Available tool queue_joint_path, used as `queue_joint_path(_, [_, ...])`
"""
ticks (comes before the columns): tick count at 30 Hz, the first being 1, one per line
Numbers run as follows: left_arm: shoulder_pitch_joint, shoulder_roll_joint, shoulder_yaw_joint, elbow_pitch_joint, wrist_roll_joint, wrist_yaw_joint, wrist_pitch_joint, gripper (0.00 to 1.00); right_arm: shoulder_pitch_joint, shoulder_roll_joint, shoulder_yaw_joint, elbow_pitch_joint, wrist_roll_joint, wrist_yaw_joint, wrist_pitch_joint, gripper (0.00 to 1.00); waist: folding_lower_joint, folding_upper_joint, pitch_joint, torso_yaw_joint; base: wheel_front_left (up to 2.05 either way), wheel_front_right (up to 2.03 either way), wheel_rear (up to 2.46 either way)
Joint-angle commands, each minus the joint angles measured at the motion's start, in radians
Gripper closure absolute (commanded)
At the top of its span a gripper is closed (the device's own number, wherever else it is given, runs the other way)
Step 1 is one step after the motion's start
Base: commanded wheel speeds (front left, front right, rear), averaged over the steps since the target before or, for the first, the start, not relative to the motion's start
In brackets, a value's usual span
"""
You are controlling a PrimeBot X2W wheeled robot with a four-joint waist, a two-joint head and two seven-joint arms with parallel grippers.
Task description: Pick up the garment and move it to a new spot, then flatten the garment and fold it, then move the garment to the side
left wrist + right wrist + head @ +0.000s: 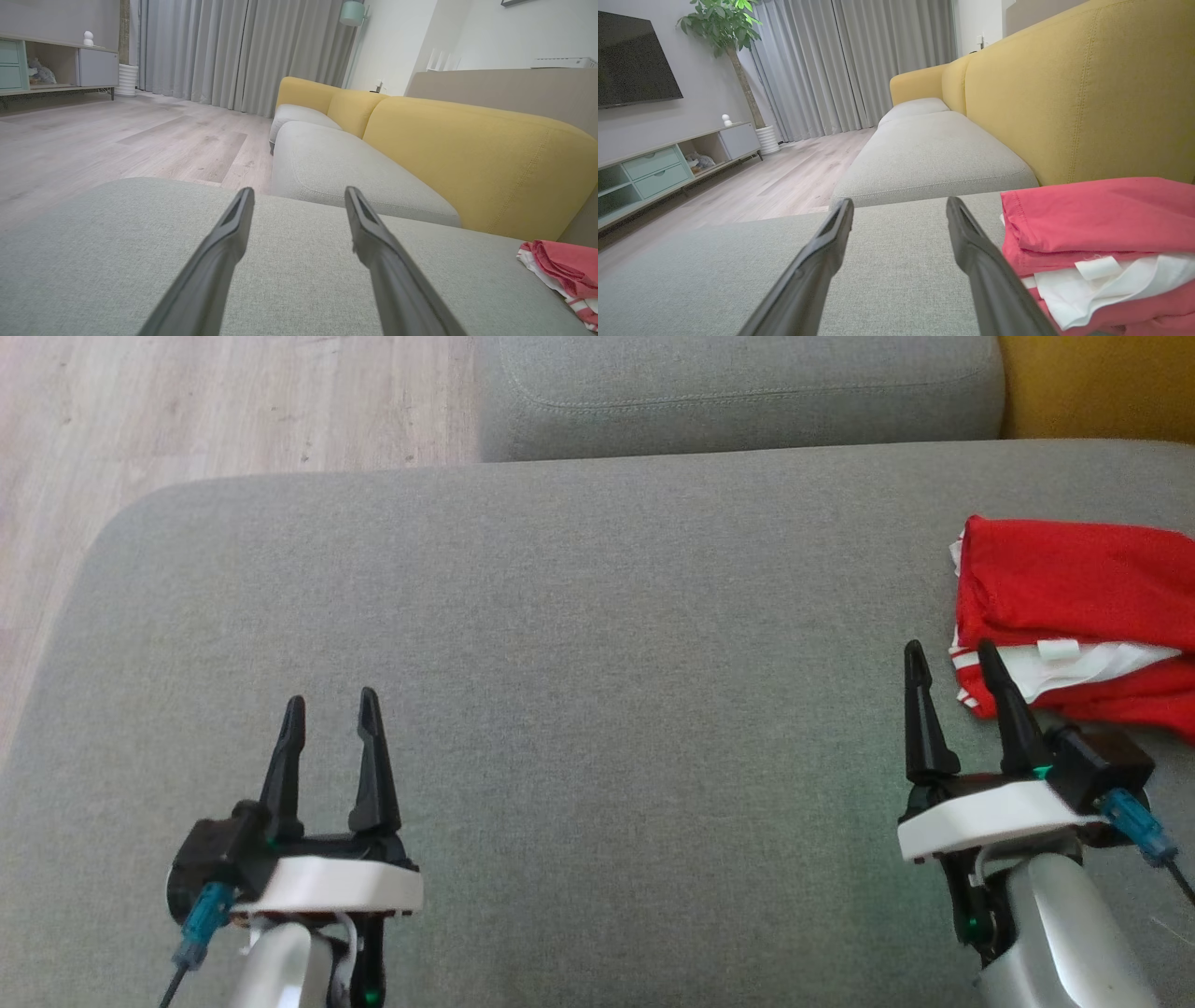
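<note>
The garment [1074, 616] is red with white parts, folded into a compact stack at the right edge of the grey cushion [579, 644]. It also appears at the right in the right wrist view [1097, 224] and at the lower right in the left wrist view [560, 266]. My right gripper [952, 663] stands open just left of the garment's near corner, with nothing between its fingers. My left gripper [331, 709] hovers open and empty over the cushion's near left part, far from the garment.
The cushion's rounded left edge drops to a wooden floor [187, 411]. A second grey seat cushion [738, 392] lies beyond, with a yellow backrest [1102, 383] to the right. A TV cabinet [668, 163] and a potted plant [724, 28] stand across the room.
</note>
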Motion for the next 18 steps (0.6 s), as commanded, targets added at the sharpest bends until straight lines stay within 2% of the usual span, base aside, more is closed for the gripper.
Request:
queue_joint_path(1, [-0.023, 0.008, 0.037, -0.035, -0.007, -0.002, -0.005, 0.00, -0.013, 0.001, 0.028, -0.037, 0.007, -0.001, -0.013, 0.00, 0.0000, 0.0000, 0.000, -0.001, 0.00, 0.00, 0.00])
queue_joint_path(9, [-0.021, 0.008, 0.048, -0.022, -0.053, 0.004, -0.005, 0.00, -0.013, 0.001, 0.029, -0.034, 0.008, -0.001, -0.013, 0.00, 0.0000, 0.0000, 0.000, -0.005, 0.00, 0.00, 0.00])
queue_joint_path(10, [0.000, 0.000, 0.011, 0.007, -0.054, 0.002, 0.000, 1.00, 0.012, 0.000, 0.001, -0.002, 0.006, 0.000, -0.003, 1.00, 0.0000, 0.0000, 0.000, -0.005, 0.00, 0.00, 0.00])
queue_joint_path(14, [0.019, -0.001, 0.009, 0.059, -0.062, 0.001, 0.005, 1.00, 0.034, 0.002, -0.001, 0.047, 0.015, 0.000, 0.005, 1.00, 0.0000, 0.0000, -0.001, -0.006, 0.00, 0.00, 0.00])
queue_joint_path(18, [0.018, -0.001, 0.018, 0.058, -0.102, -0.002, 0.017, 1.00, 0.035, 0.002, -0.006, 0.043, 0.060, 0.000, 0.017, 1.00, 0.0000, 0.0000, -0.002, -0.005, 0.00, 0.00, 0.00])
